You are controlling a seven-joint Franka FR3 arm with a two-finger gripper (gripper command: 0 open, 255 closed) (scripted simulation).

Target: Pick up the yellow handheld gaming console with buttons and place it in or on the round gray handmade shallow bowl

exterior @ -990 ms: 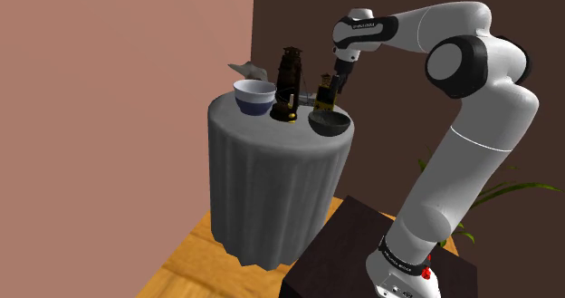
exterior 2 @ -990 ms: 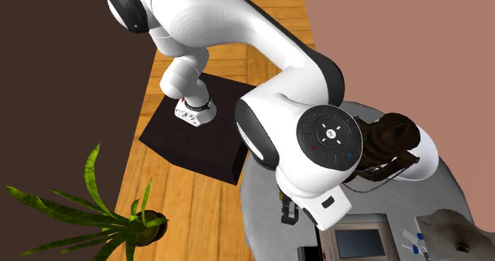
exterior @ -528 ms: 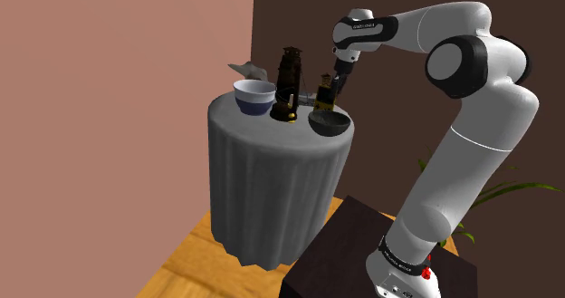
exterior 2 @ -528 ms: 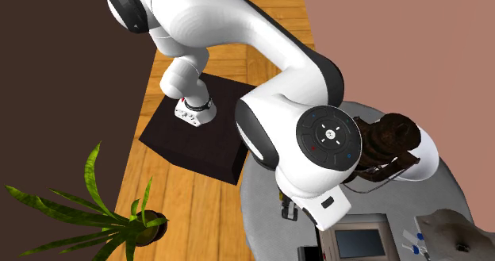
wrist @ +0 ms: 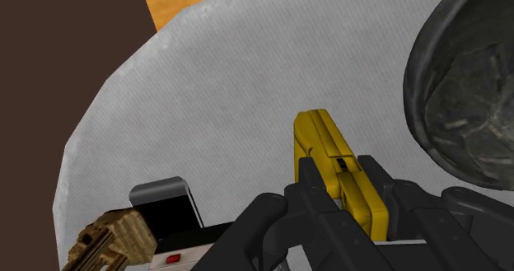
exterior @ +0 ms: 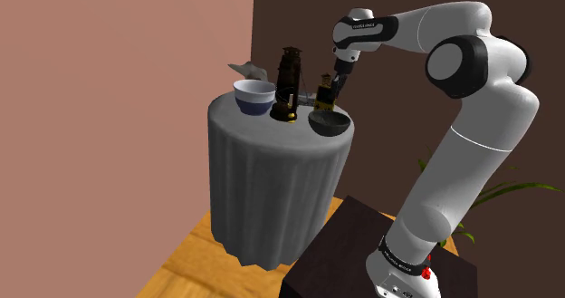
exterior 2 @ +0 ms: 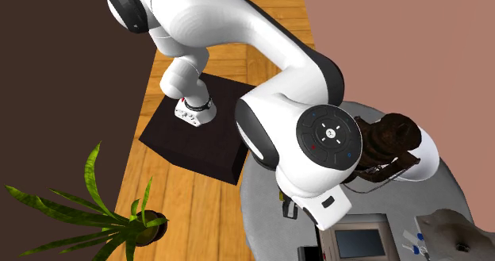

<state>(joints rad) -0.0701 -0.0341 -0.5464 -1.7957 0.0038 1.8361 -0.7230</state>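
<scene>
A round table under a grey cloth (exterior: 272, 178) stands where a pink wall meets a dark brown one, on a wooden floor. Over the side of the tabletop nearest the arm, the black gripper (wrist: 339, 185) is clenched on the yellow console (wrist: 325, 142), with a finger pressed to each of its broad faces. Whether the console is raised off the cloth at all is hard to judge.

The dark grey bowl (wrist: 469, 105) sits just beside the gripper. The console is next to its rim, not over it. So the grasp looks done, but I cannot tell whether the lift has begun. What is left is the lift or the rest of it, the short carry over the bowl and the release.

As far as its inside shows, the grey bowl holds nothing. A pale bowl (exterior: 254, 97) stands across the table, and I cannot tell what it contains. Between the two bowls rises a dark figurine (exterior: 289, 79). A white device with a dark screen (wrist: 169, 207) lies near the cloth's edge.
</scene>
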